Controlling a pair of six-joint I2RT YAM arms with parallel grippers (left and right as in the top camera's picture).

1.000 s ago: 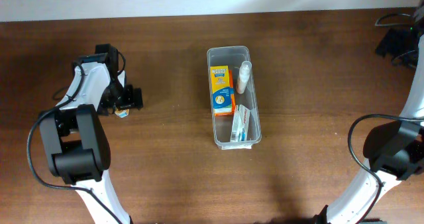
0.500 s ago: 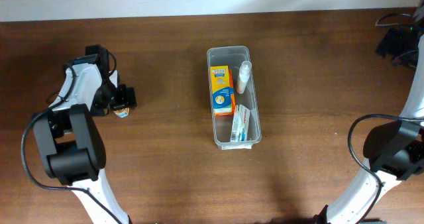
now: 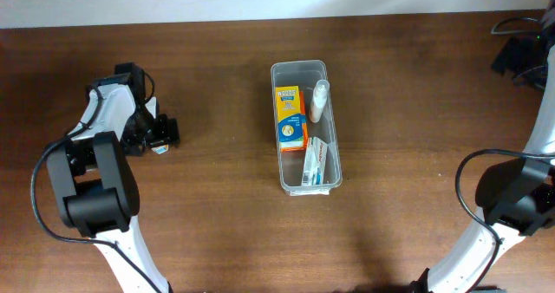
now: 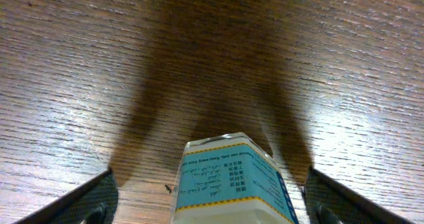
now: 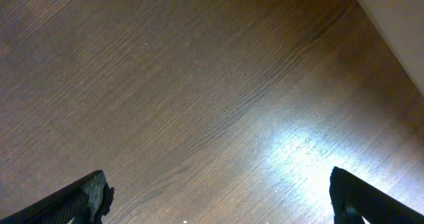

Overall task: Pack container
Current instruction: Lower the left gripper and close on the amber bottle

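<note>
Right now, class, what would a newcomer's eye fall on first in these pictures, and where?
First, the clear container at the middle of the table, holding an orange box, a white bottle and a white carton. Next, the small blue-and-yellow box on the wood at far left, between the open fingers of the left gripper.

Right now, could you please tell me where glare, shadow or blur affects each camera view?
Right wrist view: a bright glare patch washes out part of the brown wooden table. Left wrist view: a dark shadow lies on the wood beyond the small white box with teal and yellow label, its print slightly soft. Overhead view: even light, the clear plastic rectangular container sharp.
</note>
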